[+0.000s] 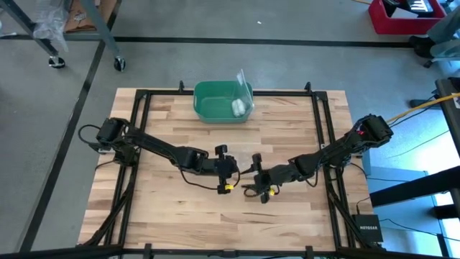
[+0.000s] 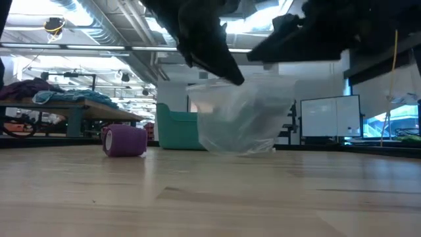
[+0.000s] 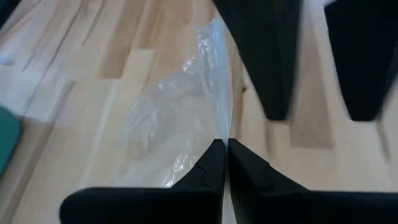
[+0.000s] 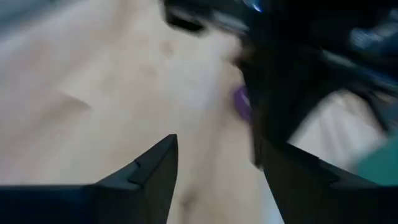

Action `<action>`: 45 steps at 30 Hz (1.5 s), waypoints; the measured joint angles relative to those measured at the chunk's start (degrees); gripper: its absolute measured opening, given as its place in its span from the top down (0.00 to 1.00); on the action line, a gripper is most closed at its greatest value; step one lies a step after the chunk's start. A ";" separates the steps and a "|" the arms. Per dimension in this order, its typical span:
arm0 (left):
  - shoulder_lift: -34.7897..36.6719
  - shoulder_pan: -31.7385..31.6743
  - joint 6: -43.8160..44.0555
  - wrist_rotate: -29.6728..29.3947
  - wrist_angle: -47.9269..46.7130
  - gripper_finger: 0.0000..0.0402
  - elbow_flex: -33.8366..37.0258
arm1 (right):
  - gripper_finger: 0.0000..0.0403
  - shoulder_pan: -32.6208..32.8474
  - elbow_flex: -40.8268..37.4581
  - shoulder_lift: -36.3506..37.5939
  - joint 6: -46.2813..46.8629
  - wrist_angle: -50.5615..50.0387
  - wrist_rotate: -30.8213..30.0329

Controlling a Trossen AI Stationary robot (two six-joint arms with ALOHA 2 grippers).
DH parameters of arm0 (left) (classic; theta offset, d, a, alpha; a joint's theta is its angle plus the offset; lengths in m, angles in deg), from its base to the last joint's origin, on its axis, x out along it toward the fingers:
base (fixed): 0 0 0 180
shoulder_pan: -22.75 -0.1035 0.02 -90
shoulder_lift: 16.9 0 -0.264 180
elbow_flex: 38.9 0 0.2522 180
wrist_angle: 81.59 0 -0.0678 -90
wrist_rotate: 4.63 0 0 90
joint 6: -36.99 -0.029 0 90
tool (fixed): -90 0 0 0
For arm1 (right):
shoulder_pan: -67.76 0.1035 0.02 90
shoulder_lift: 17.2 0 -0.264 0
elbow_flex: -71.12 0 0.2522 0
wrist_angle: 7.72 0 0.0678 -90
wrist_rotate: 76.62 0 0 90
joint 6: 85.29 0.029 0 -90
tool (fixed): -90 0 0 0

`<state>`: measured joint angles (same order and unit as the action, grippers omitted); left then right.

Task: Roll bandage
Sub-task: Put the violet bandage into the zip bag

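The small compact purple fabric bandage roll stands on the light wooden table. In the low view it is apart from the clear thin plastic bag, which hangs above the table surface with its lower edge close to the wood. In the high view the roll cannot be made out.

The left gripper is near the middle of the table, and its two dark fingers are pressed together on the edge of the plastic bag. The right gripper is just beside it, facing it, with its fingers spread wide and nothing between them.

At the far edge of the table sits a green plastic bin with a small white roll inside.
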<state>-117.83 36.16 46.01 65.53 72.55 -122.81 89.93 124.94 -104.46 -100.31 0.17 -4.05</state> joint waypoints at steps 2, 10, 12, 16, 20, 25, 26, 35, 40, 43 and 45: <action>0.02 0.18 0.05 -1.20 -0.54 1.00 0.04 | 0.44 -0.02 1.42 0.00 -1.70 -4.87 -4.68; 0.29 0.17 2.53 -1.59 -0.72 1.00 0.04 | 0.44 1.10 4.13 0.00 -1.43 -15.13 -8.51; 0.29 -0.03 2.99 -1.58 -0.74 0.99 0.04 | 0.44 1.69 4.15 0.00 -1.51 -14.70 -9.30; 0.29 -0.51 3.82 -1.78 -0.86 0.99 0.04 | 0.44 2.59 4.15 0.00 -1.82 -14.45 -10.97; 0.29 -0.45 3.84 -1.83 -0.78 0.98 0.04 | 0.44 2.60 4.15 0.00 -1.98 -14.09 -11.53; 0.29 -0.40 4.06 -1.78 -0.52 0.98 0.04 | 0.44 1.45 4.15 -0.14 -2.00 -15.58 -12.41; 0.29 -0.44 4.20 -1.78 -0.50 0.98 0.04 | 0.44 1.33 4.16 -0.15 -2.00 -15.67 -12.40; 0.29 -0.40 6.22 -1.49 1.19 0.98 0.04 | 0.44 1.43 4.15 -0.42 -1.93 -15.81 -12.28; 0.29 -0.40 6.69 0.30 2.67 0.98 0.04 | 0.44 1.44 4.17 -1.72 -3.50 -16.02 -14.11; 0.29 -0.38 7.08 1.50 2.54 0.98 0.04 | 0.44 1.44 4.17 -2.66 -4.32 -16.00 -15.96; 0.29 -0.35 7.09 1.80 2.56 0.98 0.04 | 0.44 1.46 4.17 -2.69 -6.00 -15.35 -17.93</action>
<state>-117.54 35.81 53.10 67.32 75.11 -122.77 91.39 129.10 -107.15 -106.30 -15.19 -21.97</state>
